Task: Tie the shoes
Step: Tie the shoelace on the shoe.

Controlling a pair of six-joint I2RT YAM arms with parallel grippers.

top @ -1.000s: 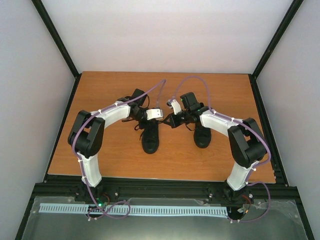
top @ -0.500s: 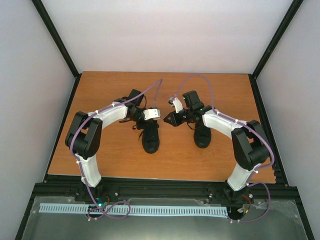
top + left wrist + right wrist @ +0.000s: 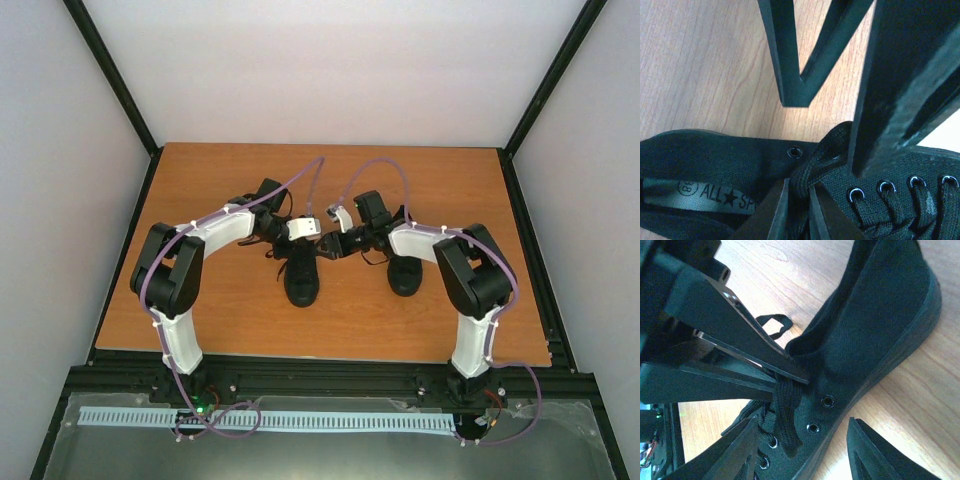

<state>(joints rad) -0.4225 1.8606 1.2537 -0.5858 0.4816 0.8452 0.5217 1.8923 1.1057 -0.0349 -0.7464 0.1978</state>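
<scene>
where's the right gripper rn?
The right gripper sits mid-table in the top view, between the left shoe and right shoe, by the left shoe's eyelets, facing the left gripper pinching its lace.

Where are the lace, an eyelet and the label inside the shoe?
lace (image 3: 786,415), right wrist view, on its flat middle.
eyelet (image 3: 828,400), right wrist view, on its metal ring.
label (image 3: 715,192), left wrist view, on the printed strip.

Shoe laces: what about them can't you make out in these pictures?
- Left wrist view: the lace is hidden where it enters the left gripper's closed jaws. A finger of the right gripper blocks part of the upper.
- Top view: laces on the worked shoe are too small and dark, and both grippers cover its opening.
- Other shoe: its laces are tiny, partly under the right arm, and absent from the wrist views.
</scene>
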